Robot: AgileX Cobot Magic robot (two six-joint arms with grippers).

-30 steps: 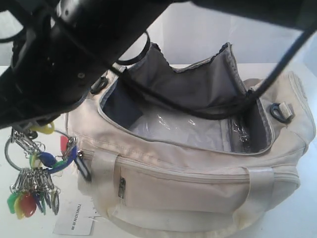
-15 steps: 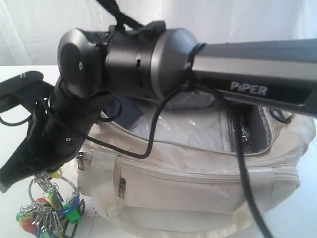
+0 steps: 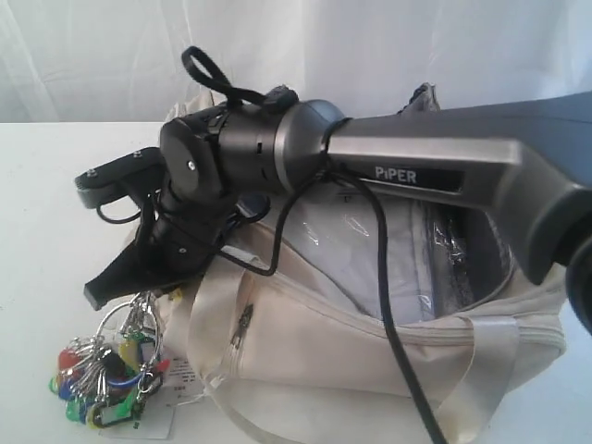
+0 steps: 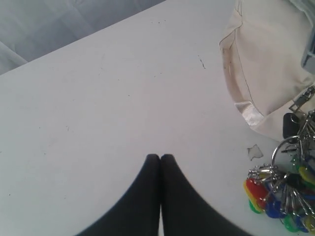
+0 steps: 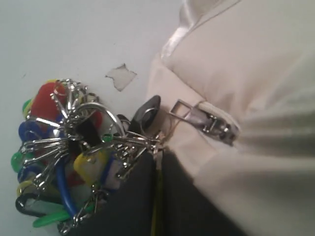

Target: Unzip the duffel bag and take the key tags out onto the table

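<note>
- Beside the left end of the duffel bag, as the exterior view shows it, the key tags are now sitting low against the table. A second ago they were dangling higher in the air.
- The right gripper is reaching across the bag and pinching a metal ring of the bunch between jaws closed tight on it. The lower tags are apparently already resting on the surface.
- The left gripper is hovering over bare table close by, closed and holding nothing.
- The bag is lying unzipped, its mouth gaping behind the arm.
- Judging from this, the task is nearing its end: letting go and pulling clear are all that is remaining.
</note>
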